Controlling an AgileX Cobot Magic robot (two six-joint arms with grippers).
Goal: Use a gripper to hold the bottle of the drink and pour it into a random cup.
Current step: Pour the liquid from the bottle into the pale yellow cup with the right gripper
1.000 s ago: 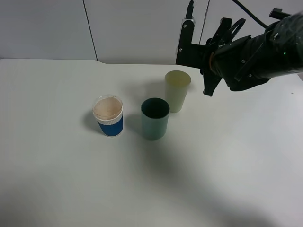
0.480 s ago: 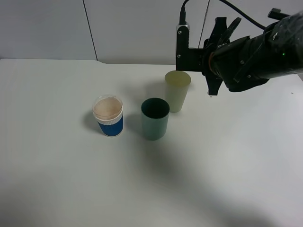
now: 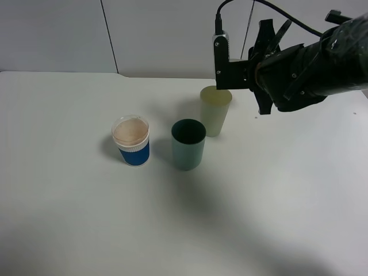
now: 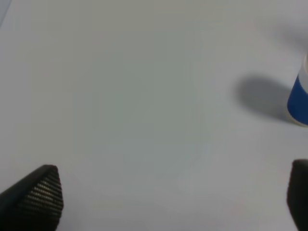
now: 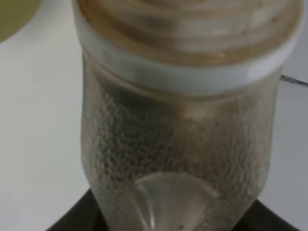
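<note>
A white bench [image 3: 86,218] fills the high view, backed by a pale panelled wall [image 3: 57,34]. Over its far right side hangs the black right arm [image 3: 322,63], a black cable [image 3: 287,14] looping above it. The right gripper [image 3: 259,72] is held aloft just right of the pale yellow-green cup [image 3: 215,110]. Its fingers are clenched on the bottle [image 5: 178,139], whose body fills the right wrist view with black gripper parts showing on both sides of its base. From the high camera the bottle is almost wholly hidden inside the arm's dark bulk. Three cups stand in a loose row across the middle of the bench. The pale yellow-green cup is farthest and rightmost, and the teal-green cup [image 3: 188,144] stands just near and left of it. The blue-and-white cup [image 3: 131,141], its top pinkish-tan, sits apart to the left. The bottle's wide, capless, threaded neck and white collar point away from the wrist camera, and a sliver of the pale yellow-green cup's rim shows beside the neck. Dark brown drink [image 5: 168,159] shows through the textured translucent wall. The left gripper [image 4: 168,204] is outside the high view. Its ribbed black fingers [image 4: 41,195] are spread wide over bare bench, grasping nothing, with the blue-and-white cup's side and shadow just beyond them.
</note>
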